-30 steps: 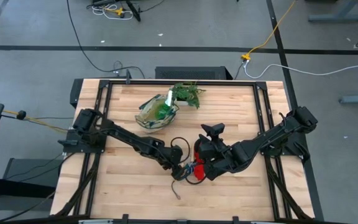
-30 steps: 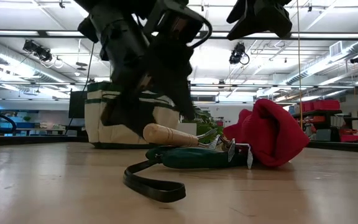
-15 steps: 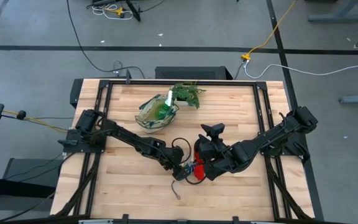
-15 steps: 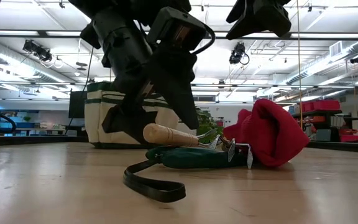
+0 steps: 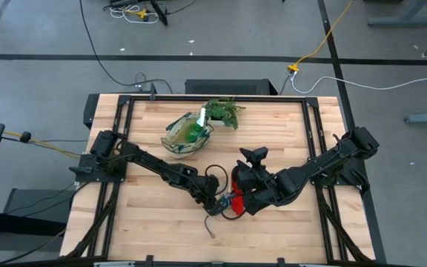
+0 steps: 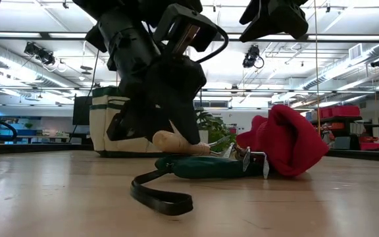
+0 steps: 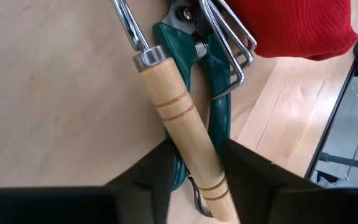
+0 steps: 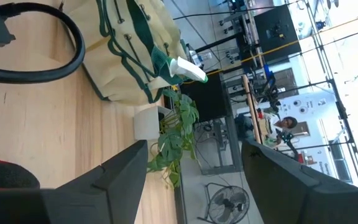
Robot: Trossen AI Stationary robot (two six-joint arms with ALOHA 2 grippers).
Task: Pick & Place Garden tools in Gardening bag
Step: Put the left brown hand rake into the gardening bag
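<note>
Your left claw point(image 7: 194, 171) sits low near the surface's point(image 5: 147, 222) centre, a little toward 6 o'clock in the high view. Its two fingers point(image 7: 151, 177) stand on either side of the rake's point(image 7: 179, 134) wooden handle, close against it; narrow opening, handle between them. You cannot tell whether the squeeze is firm. The rake lies on the surface, its metal tines reaching toward the red gloves point(image 7: 297, 25).

Under the handle you see green-handled pruners point(image 7: 213, 93), lying flat, with a dark strap loop point(image 6: 156, 194) trailing toward the low camera.

In the low view the gloves point(image 6: 285, 141) make a red heap at about 3 o'clock of the rake point(image 6: 176, 141), touching the pruners point(image 6: 209, 166).

Your right claw point(image 5: 242, 200) hangs just at 3 o'clock of the left one point(image 5: 217, 202), above the gloves point(image 5: 236, 182). Its fingers point(image 8: 126, 171) spread wide, nothing between them.

The bag point(image 5: 186, 137) stands at 12 o'clock of the claws, well apart from them. The spray bottle point(image 5: 197, 126) is inside it, pale nozzle up; the right wrist view shows it too point(image 8: 178, 67). The plant point(image 5: 224, 113) in its white pot stands just beside the bag, at its 2 o'clock.
</note>
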